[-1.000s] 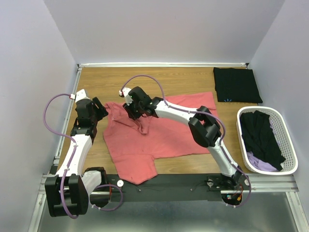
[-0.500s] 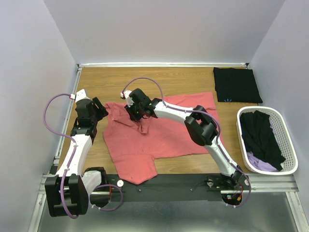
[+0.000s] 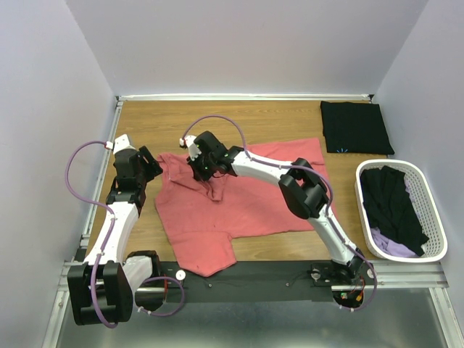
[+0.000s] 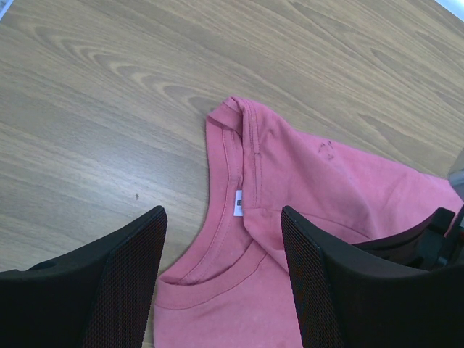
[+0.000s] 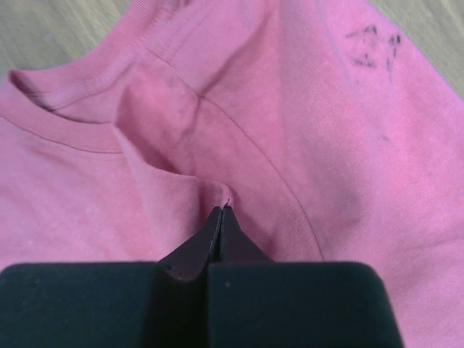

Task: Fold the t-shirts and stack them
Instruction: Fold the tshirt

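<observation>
A coral-pink t-shirt (image 3: 250, 206) lies spread and rumpled on the wooden table, collar toward the left. My right gripper (image 3: 201, 172) reaches across it and is shut on a small raised fold of the pink cloth (image 5: 217, 190) just below the collar; the right gripper (image 5: 221, 210) tips meet with cloth pinched between them. My left gripper (image 3: 149, 165) hovers open at the shirt's left edge. In the left wrist view the left gripper (image 4: 221, 217) straddles the collar (image 4: 217, 272) and its white label (image 4: 238, 203) without touching. A folded black t-shirt (image 3: 355, 127) lies at the back right.
A white slatted basket (image 3: 437, 225) stands at the right edge, holding black tees (image 3: 391, 203) and a lilac one (image 3: 388, 245). Bare wood (image 3: 239, 119) stretches behind the pink shirt. Grey walls close in the left, back and right sides.
The right gripper's jaws have closed onto a fold of the pink shirt, after the arm edged slightly left. The left arm has stayed still.
</observation>
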{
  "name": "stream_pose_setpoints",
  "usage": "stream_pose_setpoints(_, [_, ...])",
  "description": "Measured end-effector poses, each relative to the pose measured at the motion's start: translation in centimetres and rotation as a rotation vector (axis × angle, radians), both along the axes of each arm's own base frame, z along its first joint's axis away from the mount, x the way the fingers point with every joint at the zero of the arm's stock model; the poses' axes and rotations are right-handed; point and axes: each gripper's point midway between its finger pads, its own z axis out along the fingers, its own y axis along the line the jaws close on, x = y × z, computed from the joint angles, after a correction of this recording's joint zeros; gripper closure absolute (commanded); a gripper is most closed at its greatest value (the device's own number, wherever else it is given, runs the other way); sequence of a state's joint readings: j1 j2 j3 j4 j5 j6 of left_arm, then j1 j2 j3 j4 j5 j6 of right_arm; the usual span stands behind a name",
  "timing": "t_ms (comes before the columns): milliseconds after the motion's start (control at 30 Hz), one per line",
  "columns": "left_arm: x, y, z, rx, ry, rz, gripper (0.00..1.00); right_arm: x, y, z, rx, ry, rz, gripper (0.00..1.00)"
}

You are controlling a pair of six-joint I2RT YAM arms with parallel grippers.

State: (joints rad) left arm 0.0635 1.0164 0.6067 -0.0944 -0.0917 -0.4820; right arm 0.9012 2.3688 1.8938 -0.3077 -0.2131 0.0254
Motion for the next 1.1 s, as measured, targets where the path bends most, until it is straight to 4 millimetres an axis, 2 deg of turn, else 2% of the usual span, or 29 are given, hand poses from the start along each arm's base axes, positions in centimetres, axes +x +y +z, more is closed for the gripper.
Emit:
stream_pose_setpoints(100, [0.0,0.0,0.0,0.0,0.0,0.0,0.28,-0.1,0.1,1.1,0.018,-0.005,0.007,0.99])
stream_pose_setpoints(333, [0.0,0.0,0.0,0.0,0.0,0.0,0.28,-0.9,-0.1,5.9,0.081,-0.035,0.026,1.0])
stream_pose_setpoints(467, [0.0,0.0,0.0,0.0,0.0,0.0,0.28,-2.2,-0.2,6.9,0.1,-0.028,0.054,1.0])
stream_pose_setpoints(600, [0.0,0.0,0.0,0.0,0.0,0.0,0.28,-4.5,0.1,6.1,0.094,0.008,0.102,0.99])
stream_pose_setpoints(833, [0.0,0.0,0.0,0.0,-0.001,0.0,0.28,-9.6,1.1,4.3,0.081,0.089,0.22,1.0])
stream_pose_setpoints(1000, [0.0,0.0,0.0,0.0,-0.001,0.0,0.28,-11.9,1.9,4.3,0.095,0.118,0.282,0.99])
stream_pose_setpoints(1100, [0.0,0.0,0.0,0.0,-0.001,0.0,0.28,-12.5,2.0,4.3,0.102,0.132,0.303,0.99])
